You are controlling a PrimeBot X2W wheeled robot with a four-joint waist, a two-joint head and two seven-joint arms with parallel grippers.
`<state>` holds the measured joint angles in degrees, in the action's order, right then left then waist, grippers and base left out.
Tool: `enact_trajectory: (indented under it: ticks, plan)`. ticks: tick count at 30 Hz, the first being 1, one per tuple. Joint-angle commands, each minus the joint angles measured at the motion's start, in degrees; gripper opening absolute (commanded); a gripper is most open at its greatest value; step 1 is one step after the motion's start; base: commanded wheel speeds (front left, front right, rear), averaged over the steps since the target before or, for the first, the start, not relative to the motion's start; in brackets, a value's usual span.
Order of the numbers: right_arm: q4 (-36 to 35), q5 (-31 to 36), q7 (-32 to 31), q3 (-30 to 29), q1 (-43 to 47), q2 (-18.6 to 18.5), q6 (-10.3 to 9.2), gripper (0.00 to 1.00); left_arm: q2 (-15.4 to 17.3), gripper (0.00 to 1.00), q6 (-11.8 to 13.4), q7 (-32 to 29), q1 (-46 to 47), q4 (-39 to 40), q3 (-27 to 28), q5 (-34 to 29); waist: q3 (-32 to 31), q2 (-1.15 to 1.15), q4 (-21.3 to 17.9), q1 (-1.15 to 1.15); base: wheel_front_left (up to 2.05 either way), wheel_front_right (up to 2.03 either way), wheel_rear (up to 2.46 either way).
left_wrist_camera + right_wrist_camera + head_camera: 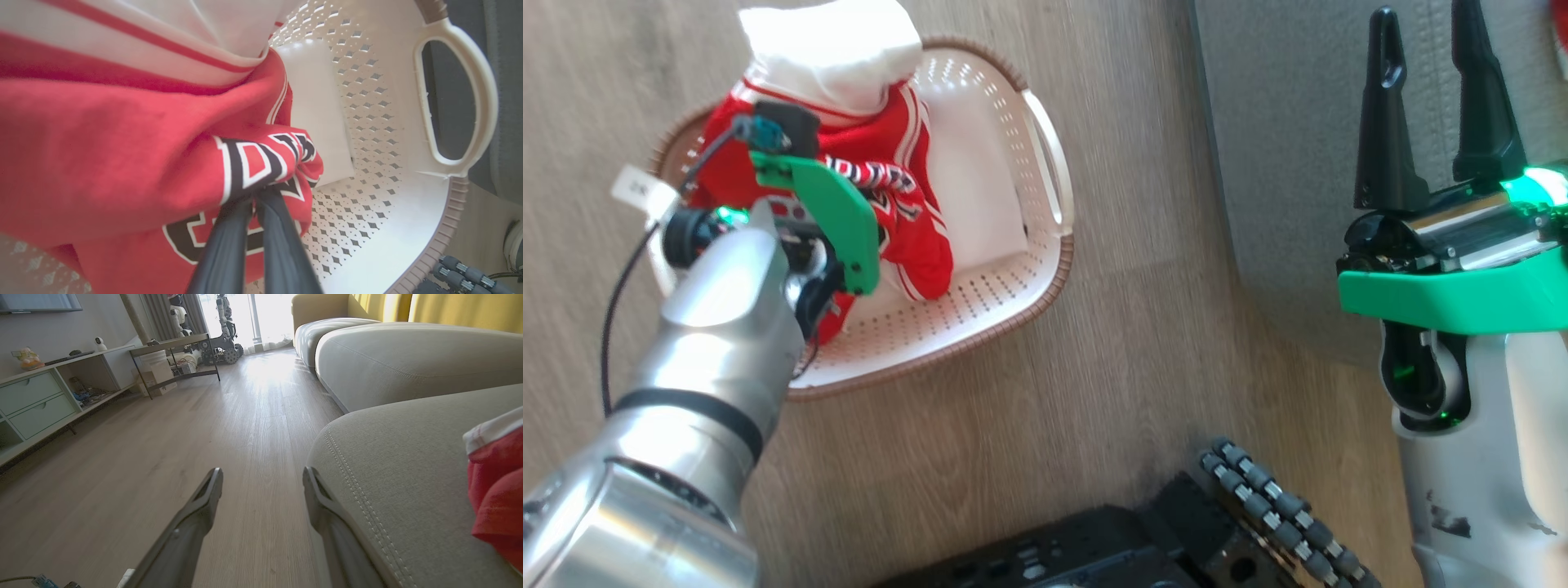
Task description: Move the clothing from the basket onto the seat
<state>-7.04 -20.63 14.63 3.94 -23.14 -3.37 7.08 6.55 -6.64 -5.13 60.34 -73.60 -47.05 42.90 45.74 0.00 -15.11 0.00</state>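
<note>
Left tool (256, 195), jaws nearly together, pinches the red clothing (122, 155) inside the basket (408, 212); right tool (261, 473) stands wide above the floor (245, 416) beside the seat (408, 486).

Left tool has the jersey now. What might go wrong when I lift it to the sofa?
The left tool pinches only a small fold of the red jersey, so it may slip out mid-lift.
The white part of the jersey could hang down and drag on the floor.
The basket looks light and might drag or tip.
</note>
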Motion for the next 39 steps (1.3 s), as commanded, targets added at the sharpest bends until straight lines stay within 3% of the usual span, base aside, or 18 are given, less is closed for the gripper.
enact_trajectory:
  ticks: [1, 11, 28, 33, 39]
  plan:
    - [-1.3, 0.4, 0.4, 0.6, 1.5, -0.1, 0.41, 1.00, 0.0, 0.00, -0.5, 1.6, -1.7, 1.4, 0.7, 0.6, -3.7, 0.00, 1.7, 0.00, 0.00, 0.00, 0.00]
    - [0.3, 0.2, 0.4, 0.1, 4.0, -2.4, 0.41, 1.00, -0.8, 0.00, -0.8, 8.0, -7.4, 7.1, -1.4, 2.5, -13.1, 0.00, 5.2, 0.00, 0.00, 0.00, 0.00]
    - [5.6, -1.2, 0.2, 3.4, 11.5, -6.6, 0.41, 1.00, 3.9, 0.00, -0.7, 17.9, -15.2, 27.3, -4.0, 7.7, -32.0, 0.00, 11.6, 0.00, 0.00, 0.00, 0.00]
    - [6.2, -2.0, -0.4, 4.9, 13.4, -6.9, 0.41, 1.00, 6.0, 0.00, 1.0, 18.3, -15.6, 35.0, -3.5, 7.0, -35.7, 0.00, 12.7, 0.00, 0.00, 0.00, 0.00]
    - [6.5, -2.7, -1.1, 7.5, 15.0, -6.9, 0.41, 1.00, 9.6, 0.00, 4.9, 15.5, -14.9, 46.1, -2.5, 6.8, -38.9, 0.00, 13.3, 0.00, 0.00, 0.00, 0.00]
